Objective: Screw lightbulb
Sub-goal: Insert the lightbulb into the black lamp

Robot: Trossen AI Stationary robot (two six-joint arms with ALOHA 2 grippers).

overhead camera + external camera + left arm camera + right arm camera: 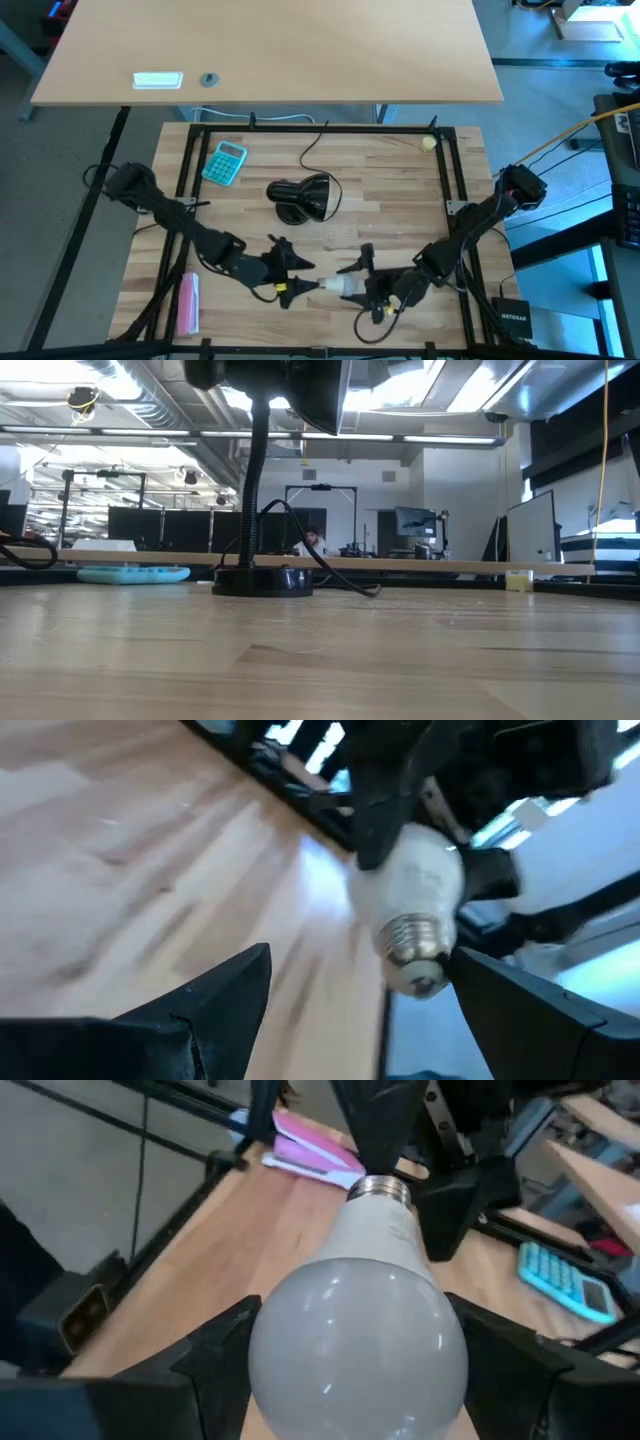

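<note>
Wooden tabletop [400, 190] below, my right gripper [362, 280] was clamped on the lightbulb [337, 286] just in front of the black lamp [303, 198], left gripper [286, 272] spread apart around its screw base.

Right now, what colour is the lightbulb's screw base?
Silvery metal, on the white frosted lightbulb; the left wrist view shows it best.

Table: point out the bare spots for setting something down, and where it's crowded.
Bare wood lies right of the black lamp, below the yellow ball, and between the calculator and pink item. Front centre is crowded: the left gripper and right gripper meet at the lightbulb.
</note>
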